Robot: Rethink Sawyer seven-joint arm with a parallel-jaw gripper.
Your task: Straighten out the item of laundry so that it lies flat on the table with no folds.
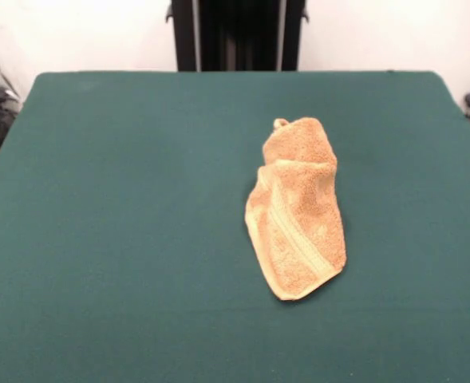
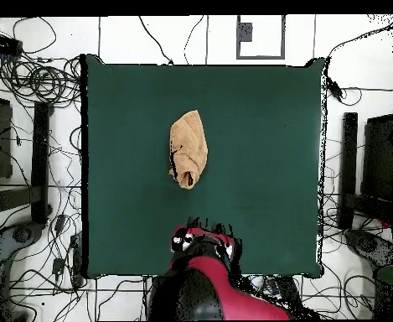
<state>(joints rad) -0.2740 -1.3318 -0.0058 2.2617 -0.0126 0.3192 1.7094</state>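
You see the towel (image 1: pixel 297 209) folded right of centre on the table (image 1: pixel 123 239), and you cannot tell the gripper's (image 2: pixel 203 238) state.

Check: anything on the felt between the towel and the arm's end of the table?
Nothing. In the overhead view, only bare green table runs from the crumpled towel to the red arm at the base edge.

Folded orange-tan towel (image 1: pixel 297 211) on green table (image 1: pixel 123 199)
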